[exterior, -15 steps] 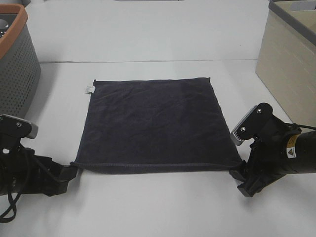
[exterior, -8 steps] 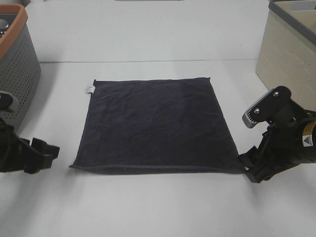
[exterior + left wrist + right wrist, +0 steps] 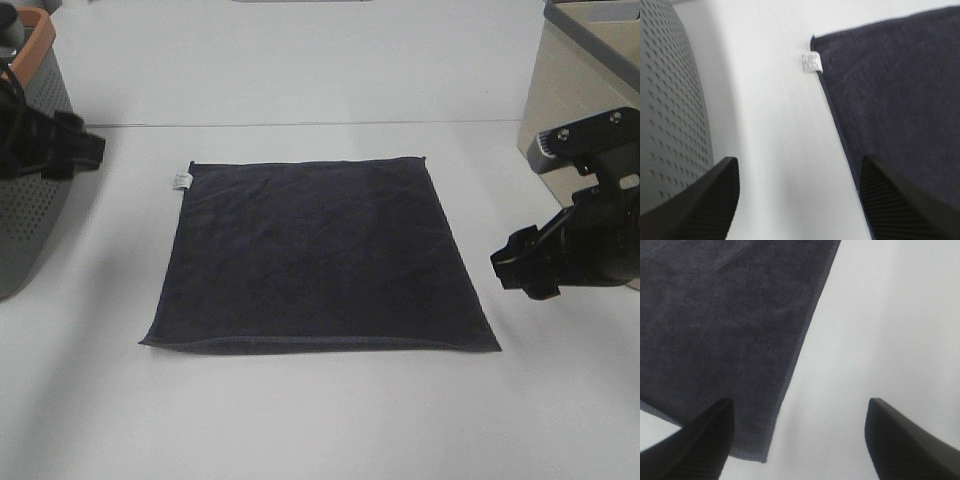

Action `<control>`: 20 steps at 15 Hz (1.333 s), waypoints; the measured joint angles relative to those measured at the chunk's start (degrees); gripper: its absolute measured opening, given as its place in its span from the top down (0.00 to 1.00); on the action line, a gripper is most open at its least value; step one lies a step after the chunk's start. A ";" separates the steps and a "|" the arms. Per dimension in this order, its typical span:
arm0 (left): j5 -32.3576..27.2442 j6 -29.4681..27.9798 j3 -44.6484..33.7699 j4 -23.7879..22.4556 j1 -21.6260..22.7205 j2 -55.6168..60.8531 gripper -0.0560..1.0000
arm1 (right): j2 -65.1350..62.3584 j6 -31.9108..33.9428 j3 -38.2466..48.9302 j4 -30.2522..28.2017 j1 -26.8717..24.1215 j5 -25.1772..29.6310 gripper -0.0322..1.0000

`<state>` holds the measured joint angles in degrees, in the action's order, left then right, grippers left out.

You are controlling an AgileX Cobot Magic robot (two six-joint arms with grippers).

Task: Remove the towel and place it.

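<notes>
While towel [image 3: 318,255] lay flat mid-table [image 3: 320,420], nothing lifted; removal, placing both done. Left claw [image 3: 799,200] spread, near tag corner. Right claw [image 3: 799,440] spread, beside towel's right edge, empty.

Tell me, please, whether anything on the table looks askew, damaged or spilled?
Nothing stands out. The dark navy square cloth towel lies flat and spread out, its small white tag at one far corner; both grippers are open and clear of it.
</notes>
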<state>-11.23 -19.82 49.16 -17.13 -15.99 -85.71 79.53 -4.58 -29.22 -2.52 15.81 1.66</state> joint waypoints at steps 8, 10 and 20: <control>-21.60 16.39 27.10 16.33 0.57 -0.69 0.34 | 0.40 9.34 -26.93 1.26 0.00 26.01 0.28; -28.93 16.21 36.61 17.13 3.95 -1.55 0.34 | 4.76 14.61 -42.97 -5.10 0.00 39.30 0.28; -51.74 16.39 52.14 16.79 20.86 -2.52 0.34 | 19.37 8.82 -81.19 -8.37 -0.11 67.55 0.28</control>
<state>-62.97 -3.44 101.30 -0.34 4.87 -88.24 98.89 4.24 -110.41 -10.89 15.70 69.21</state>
